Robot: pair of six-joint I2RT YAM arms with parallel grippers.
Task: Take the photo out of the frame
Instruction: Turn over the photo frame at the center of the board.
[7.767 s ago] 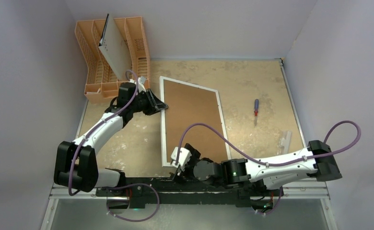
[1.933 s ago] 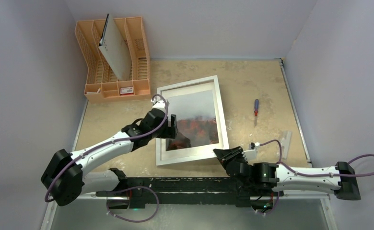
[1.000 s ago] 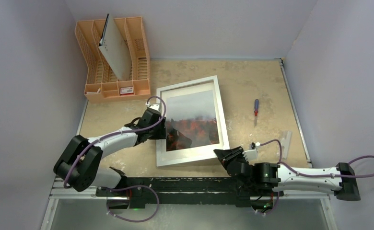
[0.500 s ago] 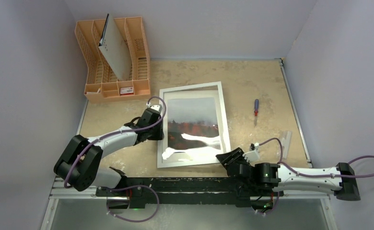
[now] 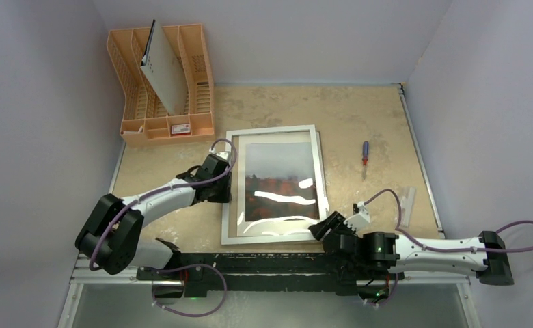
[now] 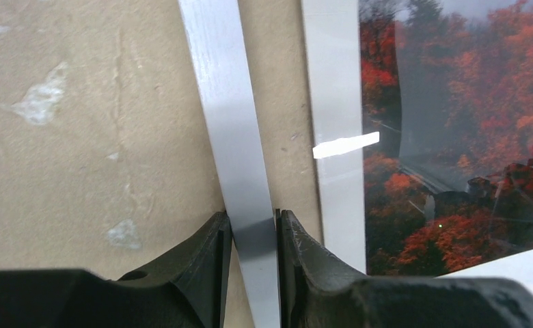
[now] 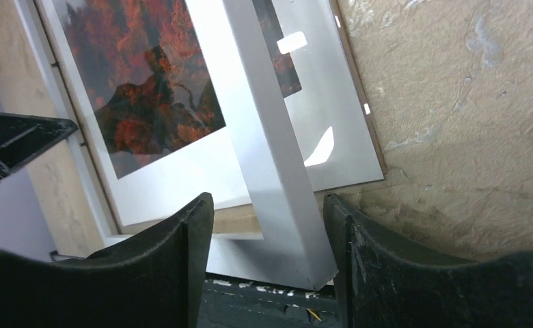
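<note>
No writing is legible; the small red-and-white label (image 5: 180,128) in the orange rack (image 5: 135,102) is too blurred.

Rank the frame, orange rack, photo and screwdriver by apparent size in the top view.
1. frame and orange rack: about alike, too close to rank
2. photo
3. screwdriver

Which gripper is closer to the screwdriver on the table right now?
Right. The right gripper is at the near right corner of the frame, the screwdriver just beyond it; the left gripper clamps the frame's left edge, across the frame from the screwdriver.
</note>
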